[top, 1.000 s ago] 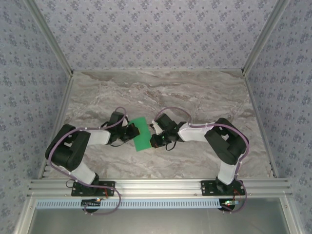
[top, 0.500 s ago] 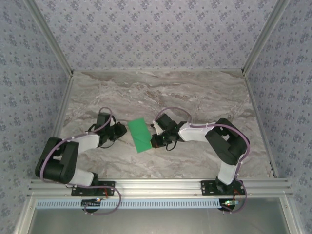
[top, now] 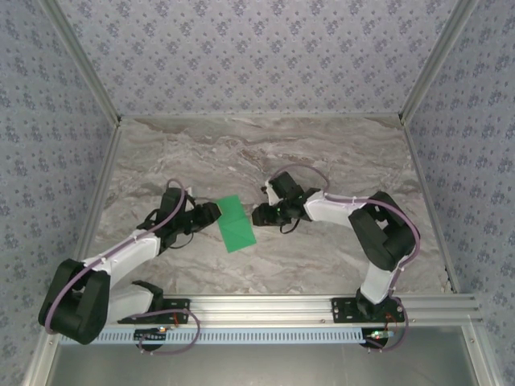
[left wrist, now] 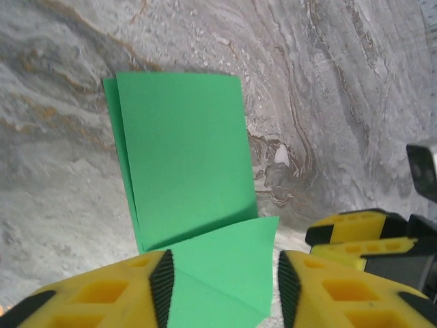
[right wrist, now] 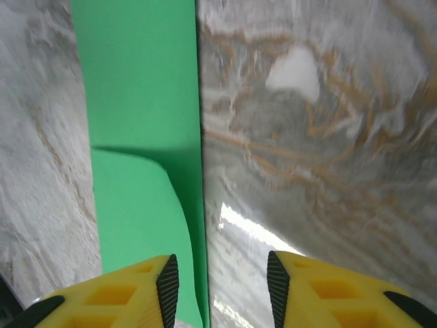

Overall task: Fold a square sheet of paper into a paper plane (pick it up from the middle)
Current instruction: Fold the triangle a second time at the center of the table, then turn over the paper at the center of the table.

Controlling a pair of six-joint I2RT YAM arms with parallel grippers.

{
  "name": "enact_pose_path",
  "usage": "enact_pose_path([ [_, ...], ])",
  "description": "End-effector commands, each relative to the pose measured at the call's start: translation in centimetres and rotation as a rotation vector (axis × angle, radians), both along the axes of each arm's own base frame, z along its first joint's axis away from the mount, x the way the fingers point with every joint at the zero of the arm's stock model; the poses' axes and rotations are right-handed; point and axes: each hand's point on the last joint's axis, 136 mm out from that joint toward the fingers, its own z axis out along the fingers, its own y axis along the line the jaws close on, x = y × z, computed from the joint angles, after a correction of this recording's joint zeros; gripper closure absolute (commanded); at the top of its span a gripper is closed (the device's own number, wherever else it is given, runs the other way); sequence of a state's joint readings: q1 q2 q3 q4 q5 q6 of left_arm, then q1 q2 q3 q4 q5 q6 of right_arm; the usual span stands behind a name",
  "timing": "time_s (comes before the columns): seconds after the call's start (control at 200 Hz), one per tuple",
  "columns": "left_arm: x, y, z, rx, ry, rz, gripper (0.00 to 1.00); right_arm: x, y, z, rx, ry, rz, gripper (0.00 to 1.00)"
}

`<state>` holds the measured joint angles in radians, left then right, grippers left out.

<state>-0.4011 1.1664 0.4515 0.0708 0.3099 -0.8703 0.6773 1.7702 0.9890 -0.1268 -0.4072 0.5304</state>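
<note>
The square sheet of paper (top: pixel 236 225) is bright green and lies on the table folded into a narrow rectangle; no paper plane shape is in view. In the left wrist view the paper (left wrist: pixel 184 150) shows two stacked layers, with a loose creased flap (left wrist: pixel 229 263) lifting at its near end. My left gripper (left wrist: pixel 222 290) is open, one finger on each side of that flap and not pinching it. My right gripper (right wrist: pixel 218 290) is open over the paper's (right wrist: pixel 136 102) long edge, one pad over green and one over bare marble. In the top view the left gripper (top: pixel 213 211) and right gripper (top: pixel 257 215) flank the paper.
The marble table (top: pixel 338 153) is ringed by patterned walls (top: pixel 257 56) with aluminium rails. A metal rail (top: pixel 265 305) at the near edge carries both arm bases. The right gripper's yellow fingers (left wrist: pixel 355 232) show close by in the left wrist view.
Both grippers have opened. The left one drew back from the paper, then returned to its left edge with the arm stretched lower. The right gripper let go and shifted slightly away.
</note>
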Motion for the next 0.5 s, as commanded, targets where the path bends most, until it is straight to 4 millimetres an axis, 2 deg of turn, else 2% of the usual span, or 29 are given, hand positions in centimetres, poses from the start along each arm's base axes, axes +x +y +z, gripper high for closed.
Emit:
enact_pose_path([
  [0.0,-0.8,-0.6,-0.1,-0.048,0.034,-0.005,0.47,0.4,1.3,0.3,0.026,0.001,0.086,0.56],
  [0.1,-1.1,-1.0,-0.4,-0.07,0.049,-0.007,0.42,0.7,2.0,-0.2,0.025,0.016,0.127,0.56],
  [0.245,-1.3,-1.6,-0.5,-0.1,0.066,-0.019,0.39,0.6,3.2,-1.0,0.046,0.056,0.179,0.61],
  [0.37,-1.5,-2.1,-0.8,-0.114,0.079,-0.025,0.38,0.3,3.8,-1.3,0.071,0.072,0.205,0.69],
  [0.495,-1.6,-2.6,-1.1,-0.134,0.093,-0.04,0.38,0.2,4.1,-1.4,0.091,0.087,0.209,0.83],
])
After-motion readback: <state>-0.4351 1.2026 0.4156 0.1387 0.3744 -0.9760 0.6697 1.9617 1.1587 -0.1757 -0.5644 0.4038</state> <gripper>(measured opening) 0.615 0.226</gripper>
